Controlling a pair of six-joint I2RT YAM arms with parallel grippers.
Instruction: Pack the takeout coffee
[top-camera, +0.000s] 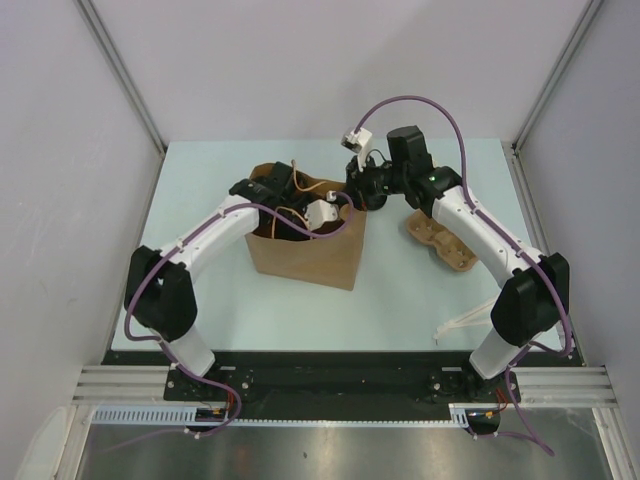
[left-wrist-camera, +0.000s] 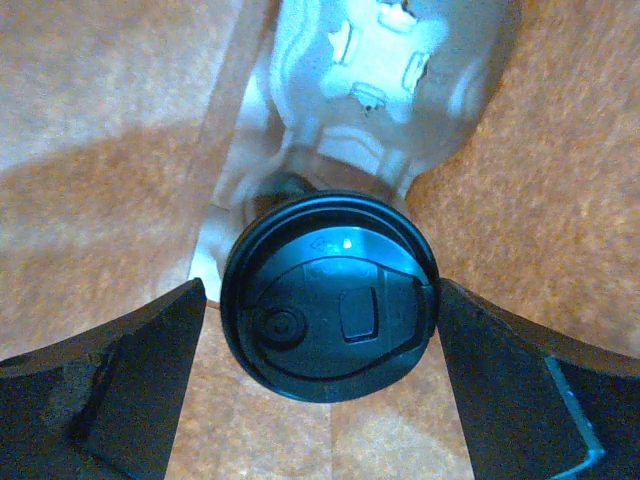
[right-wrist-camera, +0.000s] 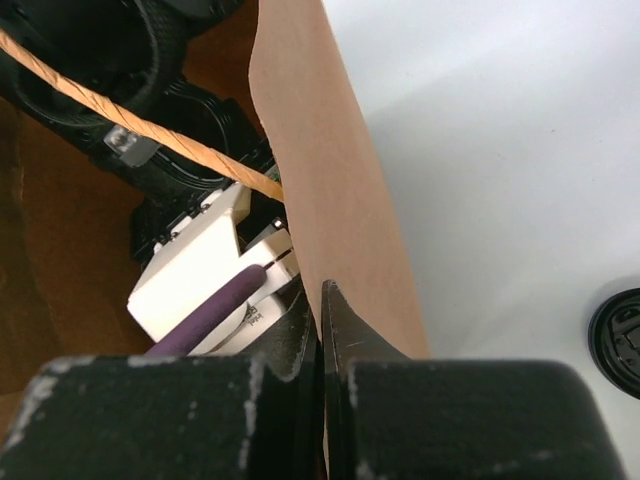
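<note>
A brown paper bag (top-camera: 310, 255) stands open in the middle of the table. My left gripper (top-camera: 300, 222) reaches down inside it. In the left wrist view my left gripper (left-wrist-camera: 320, 300) is open, its fingers (left-wrist-camera: 140, 380) standing either side of a round black lid (left-wrist-camera: 330, 295), with a thin gap on the left. The tan cup's body is hidden; I cannot tell whether it is under the lid. My right gripper (top-camera: 362, 195) is at the bag's far right rim. In the right wrist view my right gripper (right-wrist-camera: 322, 300) is shut on the bag's wall (right-wrist-camera: 340, 180).
The brown pulp cup tray (top-camera: 440, 240) lies right of the bag under my right arm. Another black round lid (right-wrist-camera: 615, 340) lies on the table beside the bag. White strips (top-camera: 460, 325) lie near the right arm's base. The bag's twine handle (right-wrist-camera: 120, 120) crosses the opening.
</note>
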